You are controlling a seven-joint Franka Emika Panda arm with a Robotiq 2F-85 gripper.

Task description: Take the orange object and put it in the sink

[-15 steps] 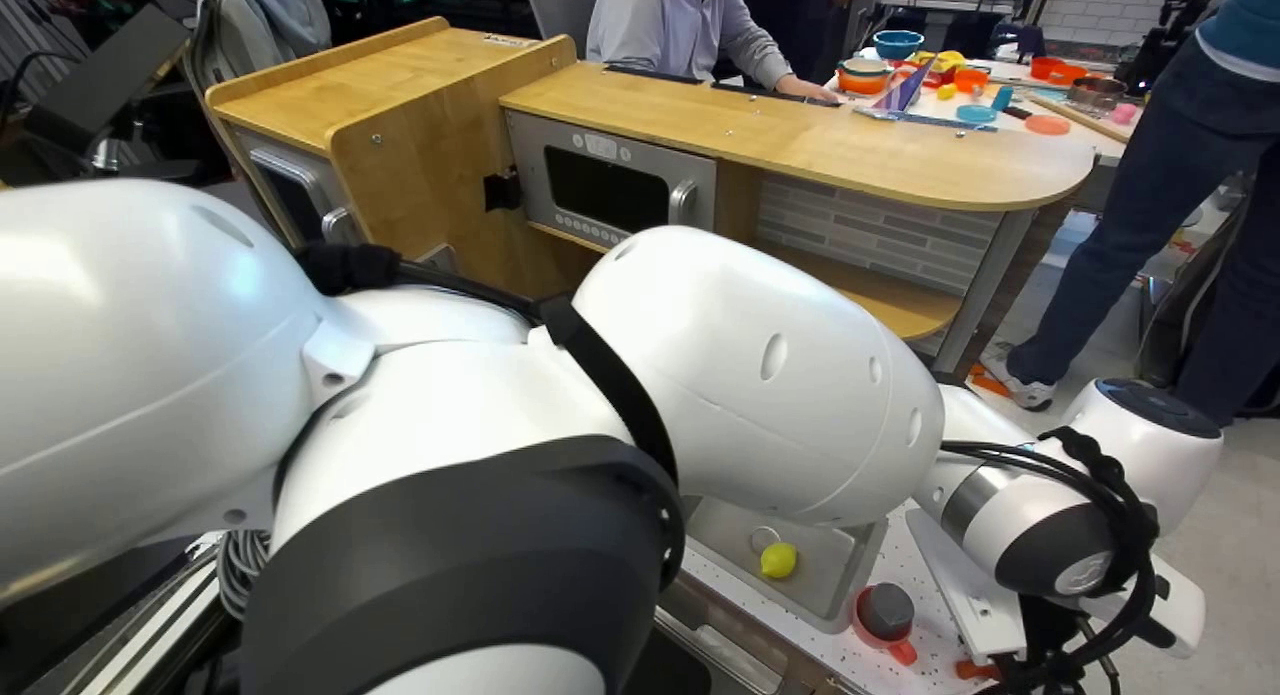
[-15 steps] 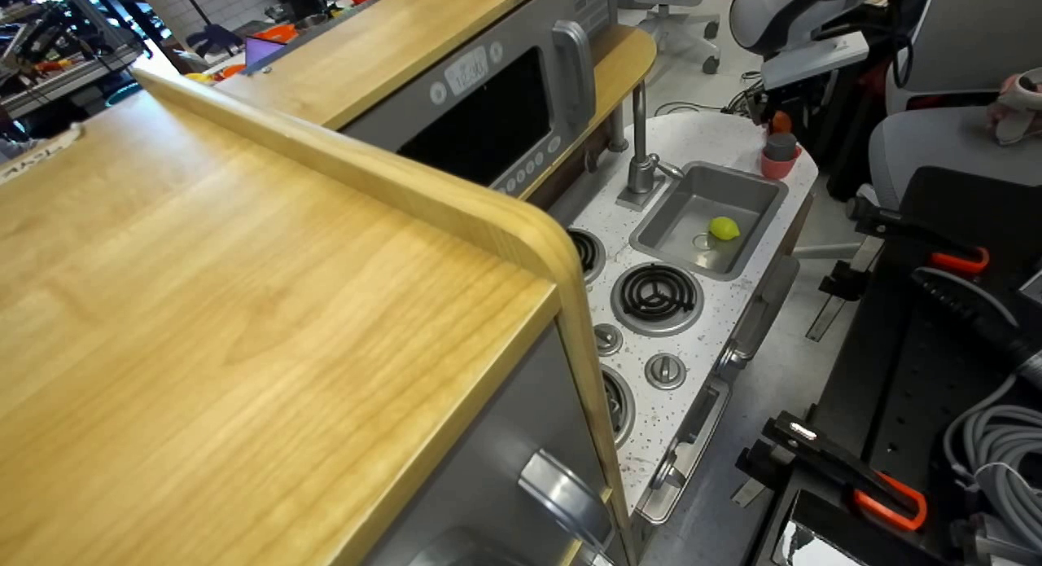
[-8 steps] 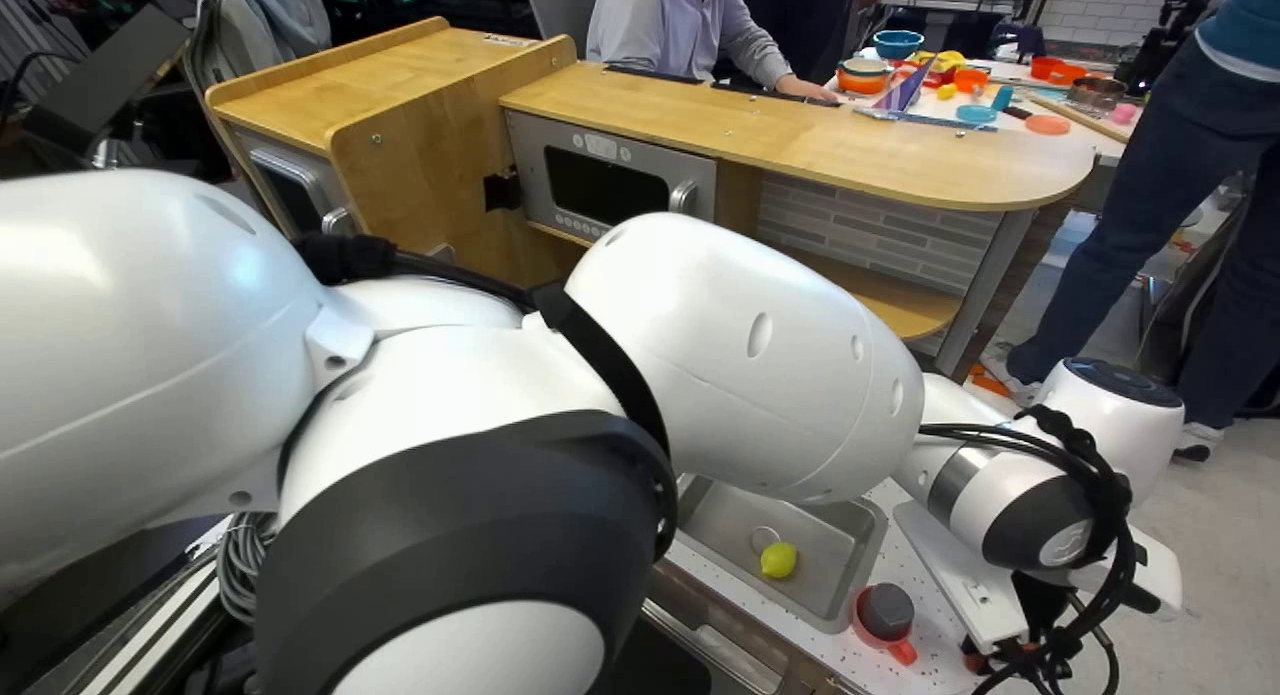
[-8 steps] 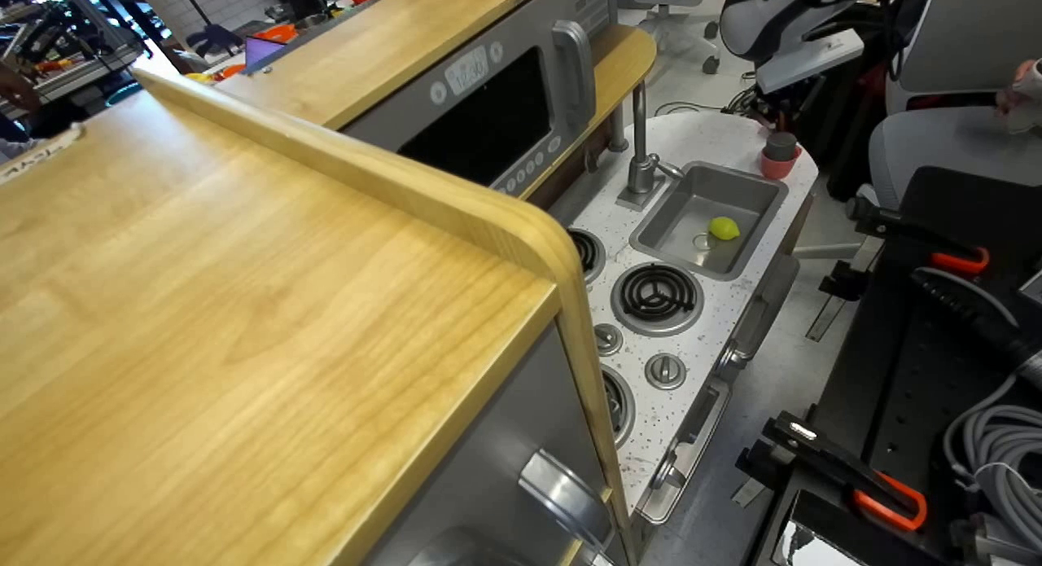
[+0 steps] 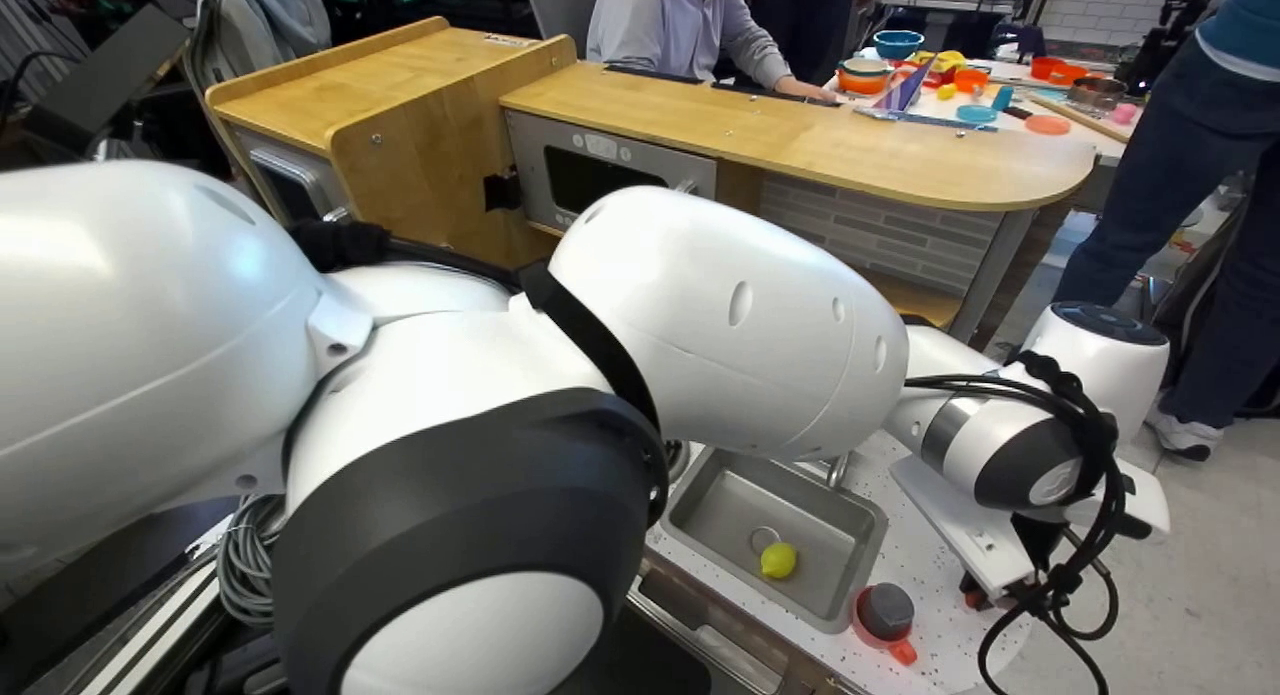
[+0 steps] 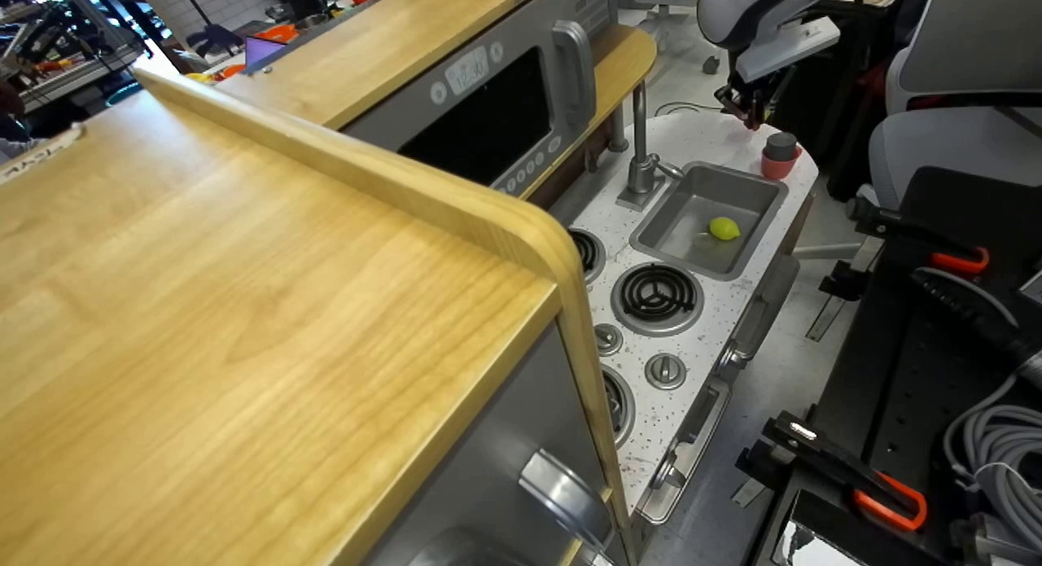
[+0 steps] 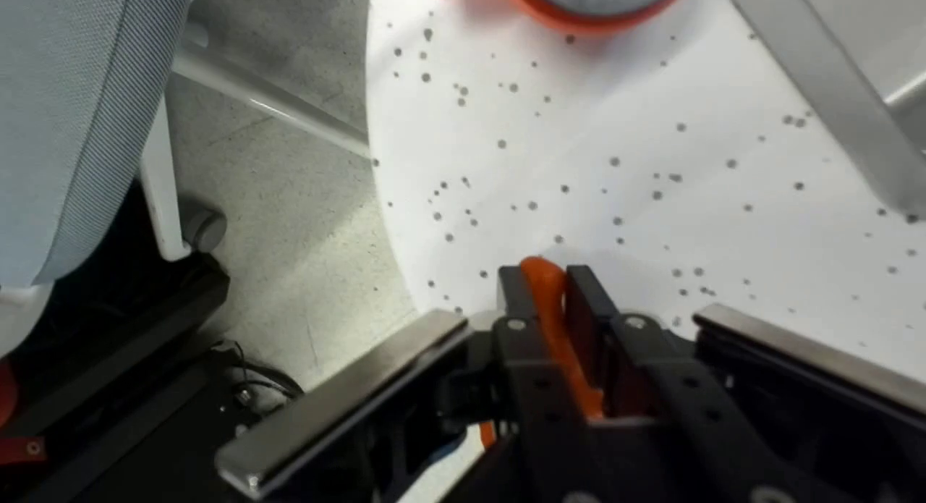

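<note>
The orange object (image 7: pixel 567 360) is a slim, smooth piece held lengthwise between my fingers in the wrist view. My gripper (image 7: pixel 546 275) is shut on it, and the object's rounded tip pokes slightly past the fingertips. In an exterior view the gripper (image 6: pixel 755 125) hangs at the counter's rounded end, beside the red cup. Only a small reddish bit of the orange object (image 5: pixel 975 599) shows under the wrist in an exterior view. The grey sink (image 5: pixel 825 535) appears in both exterior views, to one side of the gripper, with a yellow lemon (image 6: pixel 724 229) on its floor.
A red cup (image 6: pixel 778 167) with a grey piece in it stands between gripper and sink corner. The faucet (image 6: pixel 642 177) rises at the sink's back side. A burner (image 6: pixel 657 299) lies beyond the sink. Wooden shelf (image 5: pixel 800 135) overhangs behind; a grey chair (image 7: pixel 79 112) stands near the counter.
The jaws have closed on the orange object. The wrist has shifted, carrying the object from its spot near the cup. Sink, lemon and cup have stayed put.
</note>
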